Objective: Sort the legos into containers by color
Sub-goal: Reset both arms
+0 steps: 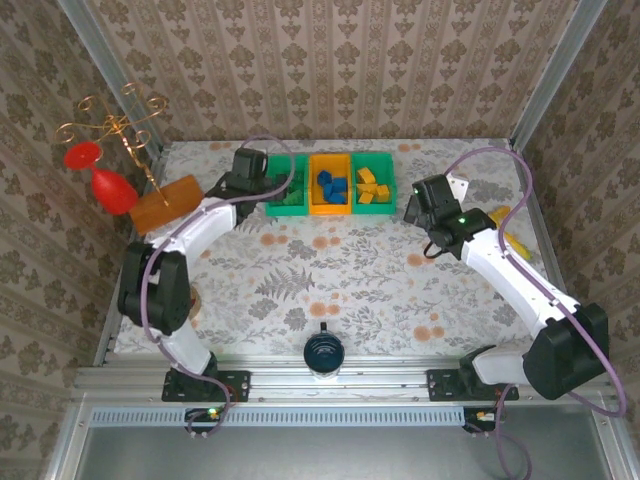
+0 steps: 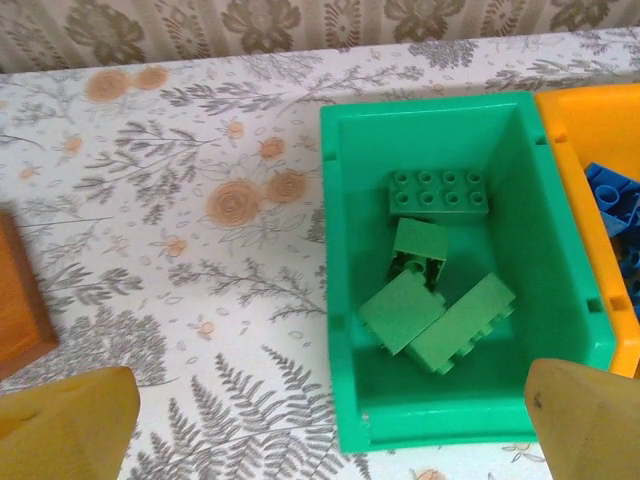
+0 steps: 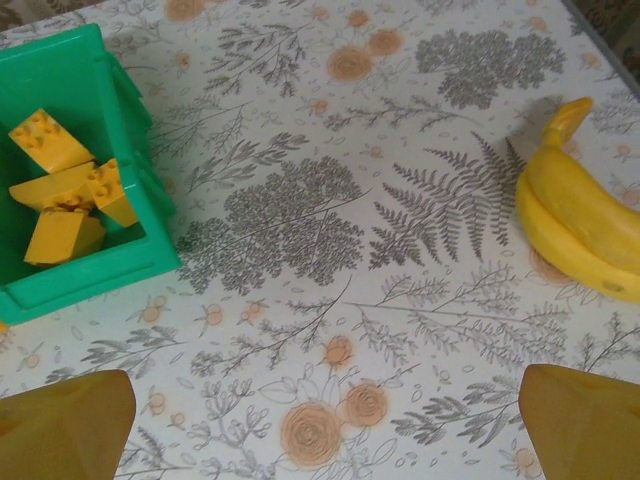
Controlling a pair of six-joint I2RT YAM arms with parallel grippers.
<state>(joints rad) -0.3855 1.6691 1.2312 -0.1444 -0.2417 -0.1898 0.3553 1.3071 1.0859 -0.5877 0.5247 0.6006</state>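
Three containers [image 1: 331,212] sat joined in a row near the worktop's far edge: a left green bin [image 2: 345,300], an orange bin [image 2: 590,115] in the middle and a right green bin [image 3: 90,275]. I saw green legos [image 2: 438,190] piled in the left green bin, perhaps four, though one lay half hidden under the others. Blue legos [image 1: 332,187] lay in the orange bin and yellow legos [image 3: 55,235] in the right green bin. My left gripper [image 2: 326,410] hung over the near wall of the left green bin, fingers spread wide with nothing between them. My right gripper [image 3: 325,415] hovered above bare worktop just right of the row, likewise spread and holding nothing. A banana [image 3: 575,225] lay by the right edge, and a wooden block [image 1: 165,205] by the left edge.
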